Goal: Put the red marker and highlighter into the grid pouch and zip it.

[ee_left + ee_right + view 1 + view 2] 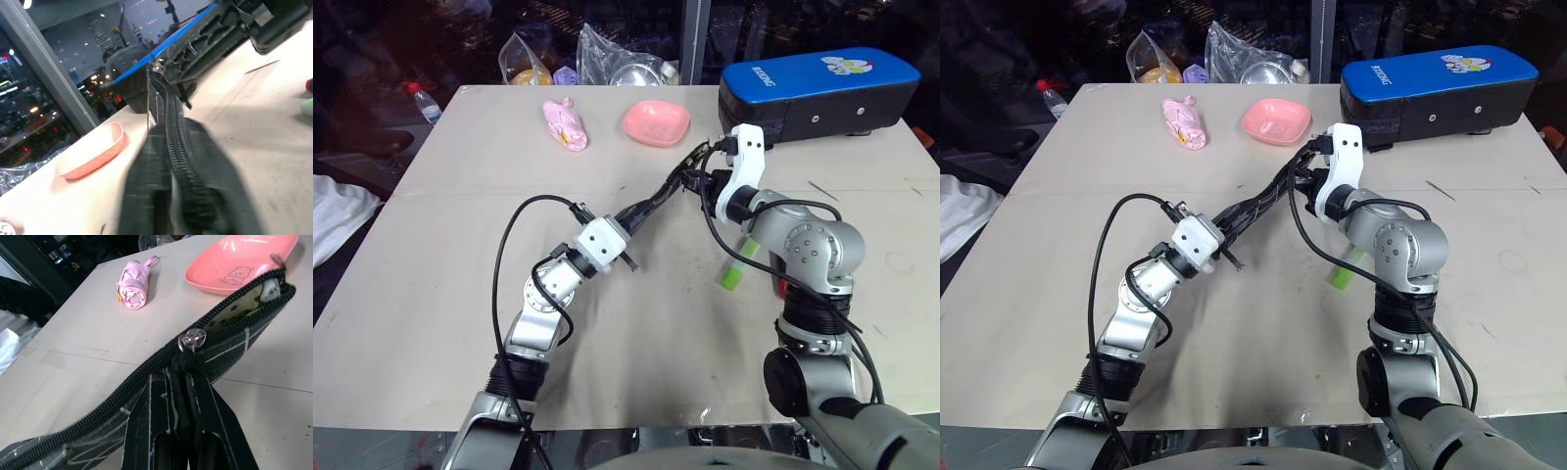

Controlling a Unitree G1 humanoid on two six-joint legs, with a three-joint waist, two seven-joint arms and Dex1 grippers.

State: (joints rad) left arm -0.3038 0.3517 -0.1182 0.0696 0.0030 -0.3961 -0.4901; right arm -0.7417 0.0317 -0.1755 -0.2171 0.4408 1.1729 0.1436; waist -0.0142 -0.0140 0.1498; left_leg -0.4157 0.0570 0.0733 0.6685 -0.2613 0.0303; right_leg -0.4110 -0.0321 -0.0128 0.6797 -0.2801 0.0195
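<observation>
The blue-topped case (818,90) at upper right bore white lettering, too small to read. Mid-frame, above the table (440,294), both the left gripper (631,217) and right gripper (182,382) were clamped shut on the grid pouch (230,340). The highlighter (734,274) lay right of centre.

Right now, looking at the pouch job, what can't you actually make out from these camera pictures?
- Red marker: left wrist view, cut off by the picture's edge.
- Highlighter: left eye view, upper end hidden behind the right arm.
- Inside of the grid pouch: right wrist view, only a narrow gap past the zipper slider stays open, so its contents can't be told.
- Left gripper: left wrist view, blurred fingers against the pouch.
</observation>
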